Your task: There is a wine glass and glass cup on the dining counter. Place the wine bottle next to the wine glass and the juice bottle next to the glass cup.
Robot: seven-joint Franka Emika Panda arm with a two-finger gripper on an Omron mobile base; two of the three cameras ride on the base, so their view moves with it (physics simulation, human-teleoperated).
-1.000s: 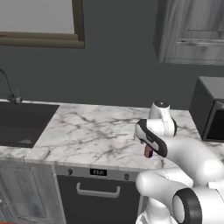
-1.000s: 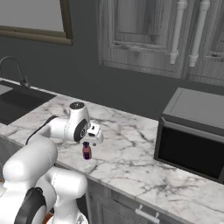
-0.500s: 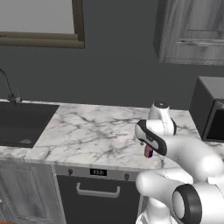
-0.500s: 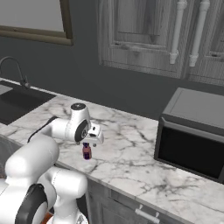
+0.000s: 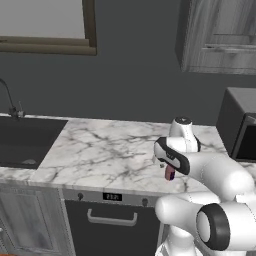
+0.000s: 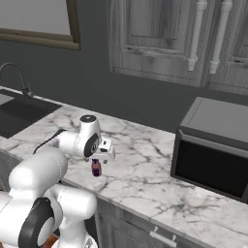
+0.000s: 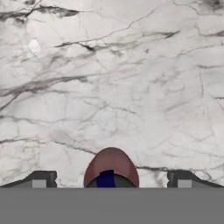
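Here the small stubby reddish-pink juice bottle (image 6: 96, 168) with its dark blue cap stands upright on a white marble counter with grey veins (image 6: 145, 179), a little left of centre in the right base view and close to the counter's front edge. In the left base view the same bottle (image 5: 170, 174) shows at centre right as a small reddish patch, partly covered by the arm. The white two-finger gripper (image 6: 99, 157) hangs directly above the bottle, pointing down at it. In the hand view the gripper (image 7: 109, 180) sits at the bottom centre of the frame, its two dark fingertips (image 7: 41, 179) spread wide at the lower left and lower right, and the bottle's rounded red shoulder and blue cap (image 7: 110, 168) rise between them. The tips stand clear of the bottle on both sides, so the hand is released and grasps nothing.

A dark sunken sink (image 5: 22, 145) with a thin curved tap (image 5: 11, 102) occupies the left edge of the left base view. A dark box-shaped microwave (image 6: 213, 145) sits on the counter at the right of the right base view, well apart from the bottle. Grey wooden wall cabinets (image 6: 179, 38) fill the top of that view.
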